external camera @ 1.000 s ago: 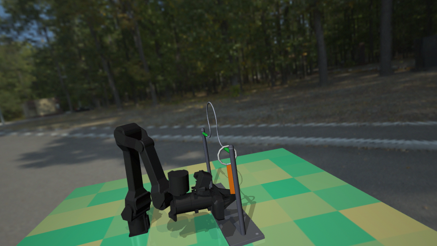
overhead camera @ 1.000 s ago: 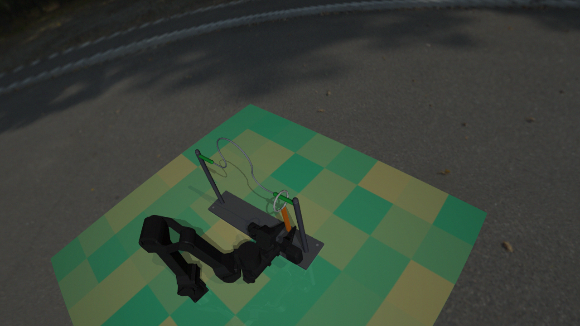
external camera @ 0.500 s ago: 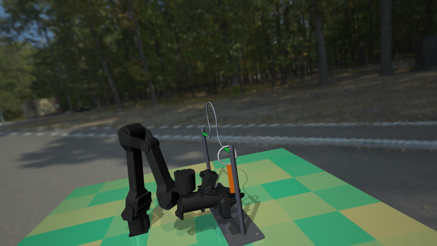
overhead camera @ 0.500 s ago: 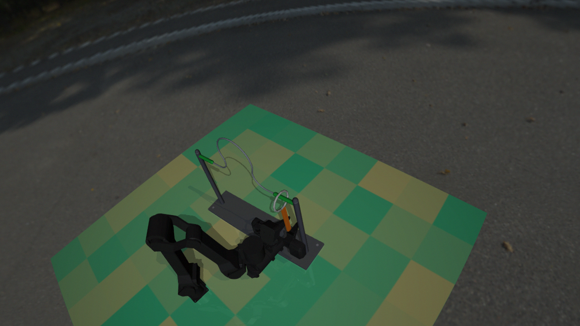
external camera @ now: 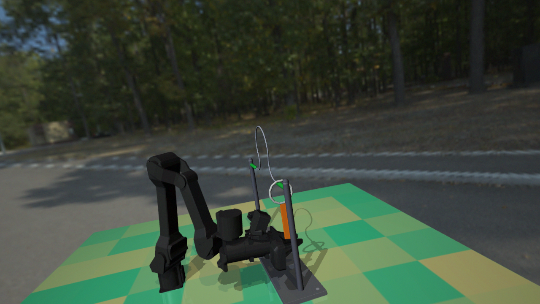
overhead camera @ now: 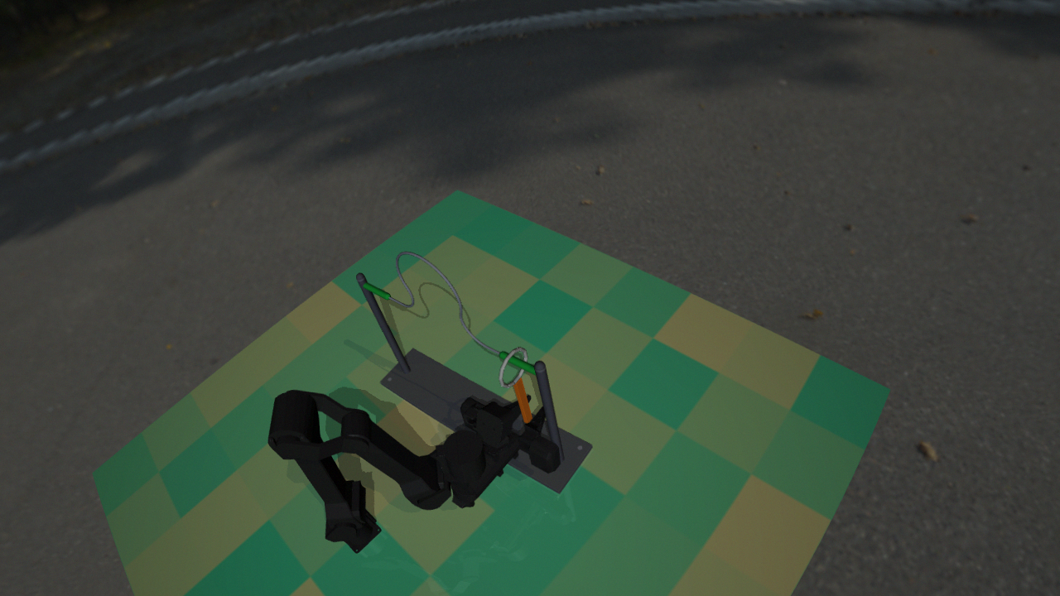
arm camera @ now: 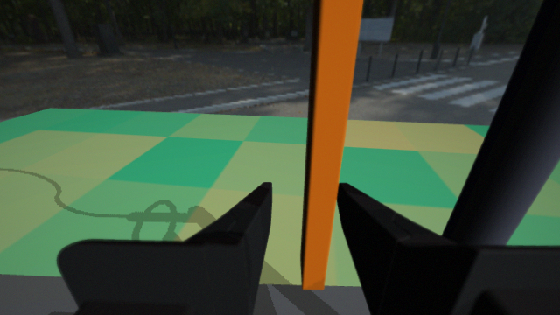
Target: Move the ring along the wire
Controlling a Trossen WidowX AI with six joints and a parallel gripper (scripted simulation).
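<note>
The orange handle (overhead camera: pixel 522 402) (external camera: pixel 284 221) (arm camera: pixel 331 109) hangs down from the white ring (overhead camera: pixel 501 370) (external camera: pixel 269 191). The ring is around the green part (overhead camera: pixel 530 367) (external camera: pixel 279 185) beside the near post (overhead camera: pixel 549 404) (external camera: pixel 292 226) (arm camera: pixel 507 153). My gripper (overhead camera: pixel 532 409) (external camera: pixel 292 238) (arm camera: pixel 304 190) is partly open, with the handle's lower part between its fingers. In the wrist view the handle is closer to the right finger, with a gap on its left; whether the right finger touches it I cannot tell.
The thin grey wire (overhead camera: pixel 460 304) (external camera: pixel 267 151) curves up high to the other green part (overhead camera: pixel 376 290) (external camera: pixel 253 166) at the far post (overhead camera: pixel 383 326) (external camera: pixel 254 188). The near post stands close beside the right finger. Both posts stand on a grey baseplate (overhead camera: pixel 430 385) (external camera: pixel 315 293).
</note>
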